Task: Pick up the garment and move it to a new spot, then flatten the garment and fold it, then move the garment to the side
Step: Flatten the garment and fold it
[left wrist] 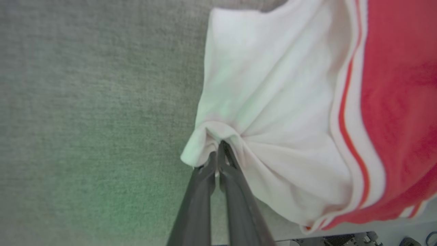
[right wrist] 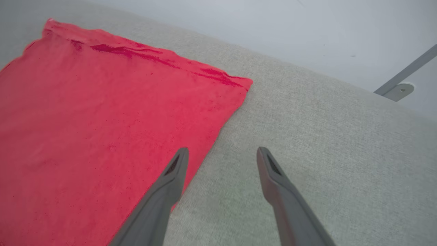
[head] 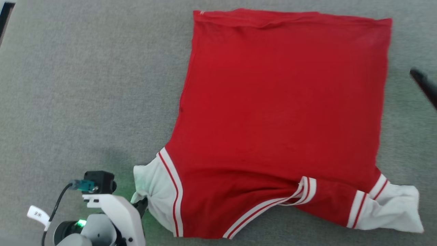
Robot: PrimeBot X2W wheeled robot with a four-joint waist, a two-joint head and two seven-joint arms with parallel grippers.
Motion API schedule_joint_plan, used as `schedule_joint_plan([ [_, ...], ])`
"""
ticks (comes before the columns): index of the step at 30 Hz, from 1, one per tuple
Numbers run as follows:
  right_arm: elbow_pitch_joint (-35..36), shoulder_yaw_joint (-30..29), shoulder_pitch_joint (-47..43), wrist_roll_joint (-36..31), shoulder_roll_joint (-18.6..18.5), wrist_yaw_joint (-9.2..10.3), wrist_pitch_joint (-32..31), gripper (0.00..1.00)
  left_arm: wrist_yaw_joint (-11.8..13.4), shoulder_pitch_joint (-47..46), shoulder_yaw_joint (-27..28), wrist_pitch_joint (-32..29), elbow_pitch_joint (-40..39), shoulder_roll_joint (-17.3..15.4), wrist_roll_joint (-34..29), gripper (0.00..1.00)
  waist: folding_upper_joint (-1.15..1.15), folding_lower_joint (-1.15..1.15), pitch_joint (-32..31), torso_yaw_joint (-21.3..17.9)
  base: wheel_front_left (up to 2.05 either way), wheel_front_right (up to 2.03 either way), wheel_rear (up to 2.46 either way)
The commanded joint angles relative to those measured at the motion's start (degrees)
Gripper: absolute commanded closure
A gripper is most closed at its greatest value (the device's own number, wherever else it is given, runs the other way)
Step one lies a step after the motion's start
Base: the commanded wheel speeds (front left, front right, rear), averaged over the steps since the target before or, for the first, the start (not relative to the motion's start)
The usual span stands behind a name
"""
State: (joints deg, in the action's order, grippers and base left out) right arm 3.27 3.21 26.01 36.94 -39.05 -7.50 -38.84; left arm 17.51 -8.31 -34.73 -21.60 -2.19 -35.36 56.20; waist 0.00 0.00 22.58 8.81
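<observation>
— Where is the garment?
— The garment [head: 280, 102] lies spread on the grey surface [head: 85, 85], a plain red side up, with the hem at the far side and the collar and both sleeves toward me.
— And your left gripper?
— My left gripper [left wrist: 217, 152] is pinched closed on the edge of the white sleeve [left wrist: 266, 102] on my left. The cloth bunches into folds around the tips.
— The right one?
— My right gripper [right wrist: 222, 153] stands wide apart with nothing between its prongs, above the garment's right edge. One prong is over red cloth, the other over bare surface. In the head view, a dark blur [head: 423, 85] at the right margin is probably part of it, though I cannot be sure.
</observation>
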Motion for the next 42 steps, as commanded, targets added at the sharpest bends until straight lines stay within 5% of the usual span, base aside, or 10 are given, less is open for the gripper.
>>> schedule_joint_plan([
  [1,-1.66,-0.25,1.96,-0.54,1.13,0.02,-0.49,0.0,-1.03,-2.48,-1.12,0.51,0.85,3.04,-0.48,1.0,0.0,0.0,1.35,1.13,0.0,0.0,0.0],
  [14,-29.9,1.21,25.69,-7.89,6.19,0.02,-6.16,0.0,-4.43,-9.78,-4.34,1.67,4.67,9.04,-2.71,1.0,0.0,0.0,7.81,6.72,0.0,0.0,0.0],
  [22,-44.96,3.02,29.67,-7.33,9.84,-0.01,-13.61,0.0,-6.04,-12.37,-5.58,2.38,8.14,12.05,-3.04,1.0,0.0,0.0,10.04,9.53,0.0,0.0,0.0],
  [23,-45.97,4.49,28.99,-6.93,10.09,-0.06,-15.65,0.15,-6.2,-12.47,-5.66,2.51,8.58,12.3,-2.95,1.0,0.0,0.0,10.07,9.61,0.0,0.0,0.0],
  [24,-46.66,5.95,28.22,-6.64,9.94,-0.19,-17.37,0.65,-6.31,-12.54,-5.71,2.61,8.95,12.42,-2.84,1.0,0.0,0.0,10.1,9.67,0.0,0.0,0.0],
  [25,-46.68,7.18,27.71,-6.24,9.56,-0.19,-18.65,1.0,-6.25,-12.61,-5.61,2.65,9.28,12.54,-2.67,1.0,0.0,0.0,10.11,9.65,0.0,0.0,0.0],
  [42,-20.74,16.54,19.14,8.61,-1.34,0.01,-15.24,1.0,-3.56,-12.25,0.83,5.09,9.43,7.25,-1.25,1.0,0.0,0.0,5.38,-0.73,0.0,0.0,0.0],
])
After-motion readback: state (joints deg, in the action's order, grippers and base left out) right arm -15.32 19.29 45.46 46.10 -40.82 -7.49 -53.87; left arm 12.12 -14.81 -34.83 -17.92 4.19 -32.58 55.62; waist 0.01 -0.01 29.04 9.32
